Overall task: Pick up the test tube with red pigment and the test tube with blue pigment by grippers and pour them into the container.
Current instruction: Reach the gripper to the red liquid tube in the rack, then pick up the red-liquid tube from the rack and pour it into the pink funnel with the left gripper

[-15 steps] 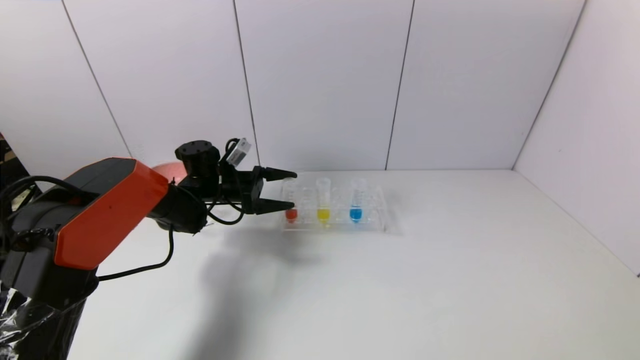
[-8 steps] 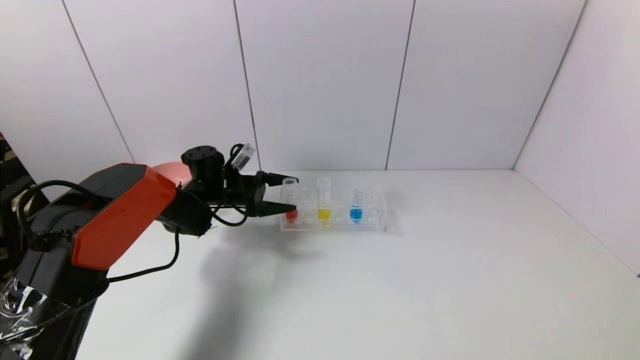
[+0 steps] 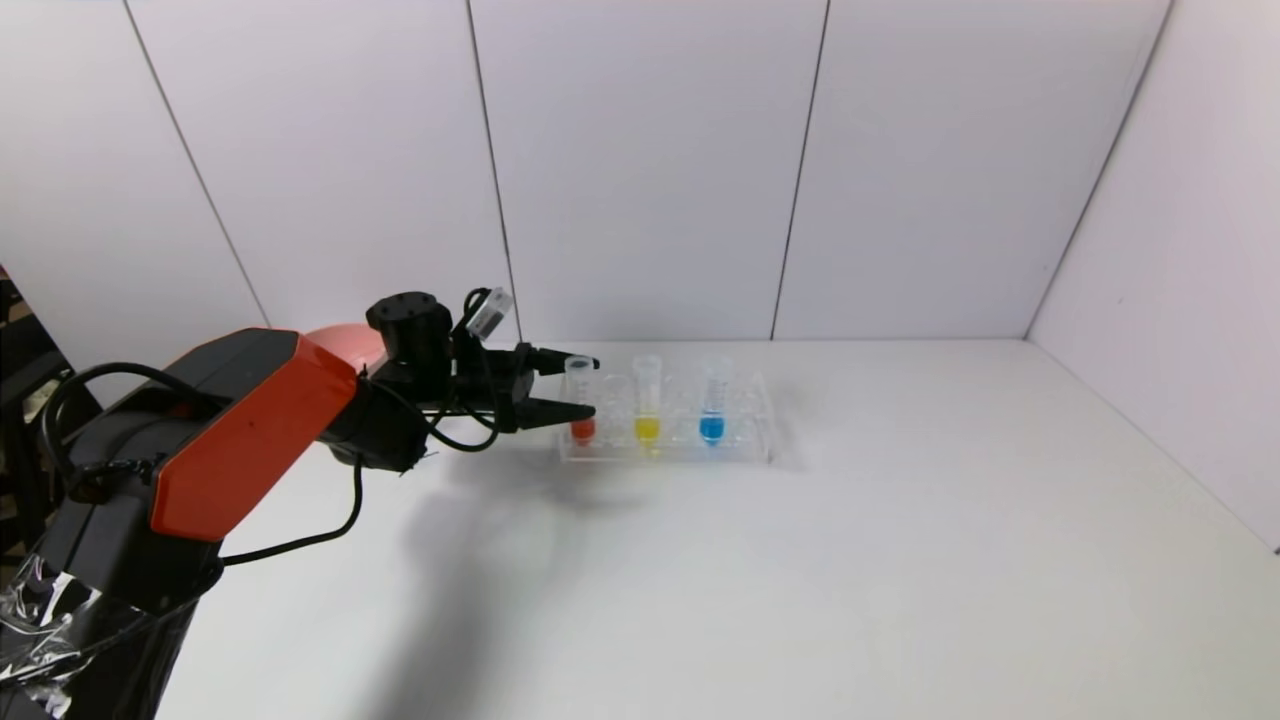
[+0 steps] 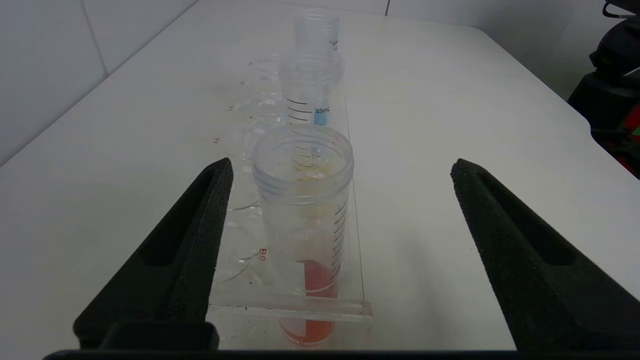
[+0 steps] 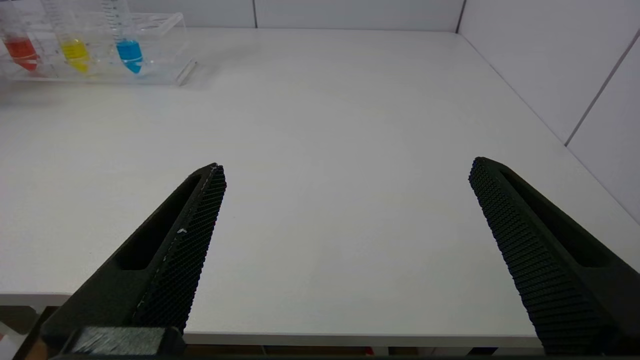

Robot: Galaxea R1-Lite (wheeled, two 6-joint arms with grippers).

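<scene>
Left hand (image 3: 585, 387) gapes wide around the slim clear red-tipped tube (image 4: 305, 215); closing off-centre could tip the clear plastic rack (image 3: 745, 452) near the desk's far edge

Only a little writing could be read. In the left wrist view, the second tube in the row (image 4: 310, 95), standing behind the test tube with red pigment (image 4: 305, 235), carried "45mL" beside black graduation lines and a blue patch. The red-tipped tube bore graduation lines too, but no figure there was legible. The clear tube rack (image 4: 290, 307) showed small red markings next to its holes; the nearest resembled "R" plus another character, too small to tell.
</scene>
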